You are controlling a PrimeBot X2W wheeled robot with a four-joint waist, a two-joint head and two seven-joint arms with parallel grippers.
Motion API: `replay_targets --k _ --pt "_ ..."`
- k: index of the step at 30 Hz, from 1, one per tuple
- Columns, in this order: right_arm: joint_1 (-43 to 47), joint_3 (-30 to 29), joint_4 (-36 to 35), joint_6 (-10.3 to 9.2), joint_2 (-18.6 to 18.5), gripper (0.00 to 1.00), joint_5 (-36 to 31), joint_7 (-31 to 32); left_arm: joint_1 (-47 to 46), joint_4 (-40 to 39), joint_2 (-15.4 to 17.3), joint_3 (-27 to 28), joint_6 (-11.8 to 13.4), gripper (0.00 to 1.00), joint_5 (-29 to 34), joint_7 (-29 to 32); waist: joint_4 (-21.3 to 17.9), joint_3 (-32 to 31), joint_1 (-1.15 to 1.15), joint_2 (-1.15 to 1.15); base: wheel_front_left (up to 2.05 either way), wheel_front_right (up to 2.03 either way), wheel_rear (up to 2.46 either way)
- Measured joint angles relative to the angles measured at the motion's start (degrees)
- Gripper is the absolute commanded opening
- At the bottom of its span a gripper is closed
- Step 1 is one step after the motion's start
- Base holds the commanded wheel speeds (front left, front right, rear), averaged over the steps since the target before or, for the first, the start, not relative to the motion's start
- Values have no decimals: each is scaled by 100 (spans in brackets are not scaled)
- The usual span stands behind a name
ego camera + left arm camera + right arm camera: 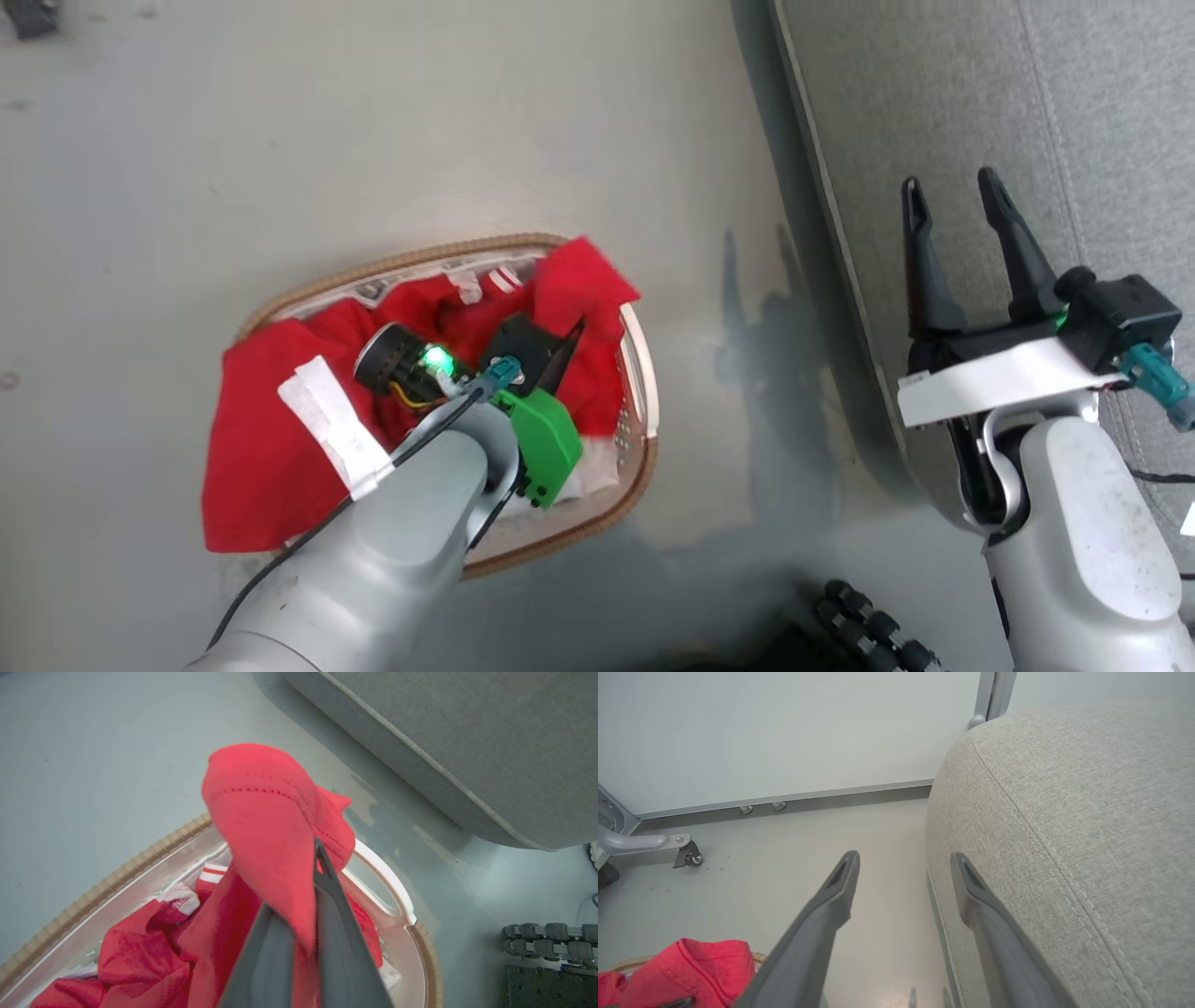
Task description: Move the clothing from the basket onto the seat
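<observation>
The floor (280, 140) is bare and pale grey on the left. The basket (420, 252) stands on it, near the seat's left edge but apart from it, with a strip of floor between. The clothing (261, 448) fills the basket, and one red piece spills over its left rim onto the floor. A white striped cuff shows near the far rim.

The left gripper (560, 359) is above the basket's right part, its arm covering the near rim. A white tape strip (331, 425) lies along that forearm. A green block (546, 448) sits at the wrist and a green light (434, 357) glows beside it. I can read no writing on any of them. In the left wrist view the left gripper (299, 905) is clamped on a fold of clothing (261, 812), which drapes over the left finger and stands above the basket (140, 858).

Black ribbed parts (868, 625) sit at the bottom edge of the head view, between the arms.

On the right is the seat (980, 93), grey with stitched seams. The right gripper (952, 201) hovers over its left edge with the fingers spread and nothing between them, and it has white tape (999, 378) at the wrist. In the right wrist view the right gripper (906, 858) points along the side of the seat (1064, 835) towards a white wall (784, 732). A caster (689, 854) stands at the far left, and some clothing (705, 966) shows at the bottom left corner.
</observation>
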Motion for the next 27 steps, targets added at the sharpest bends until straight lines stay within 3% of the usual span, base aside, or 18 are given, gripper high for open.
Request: replay_targets --k 12,19,27 --pt "630 -127 252 1 2 100 -394 -1 740 -1944 312 781 201 0 288 -14 379 -1226 0 0 0 0 0" --pt "964 -63 369 1 2 100 -474 0 748 -2408 737 1144 157 0 301 -13 510 -1986 -1 0 0 0 0" --pt "1304 -14 482 1 1 100 -505 0 73 -2767 1192 1394 44 0 233 193 584 -2754 -1 0 0 0 0"
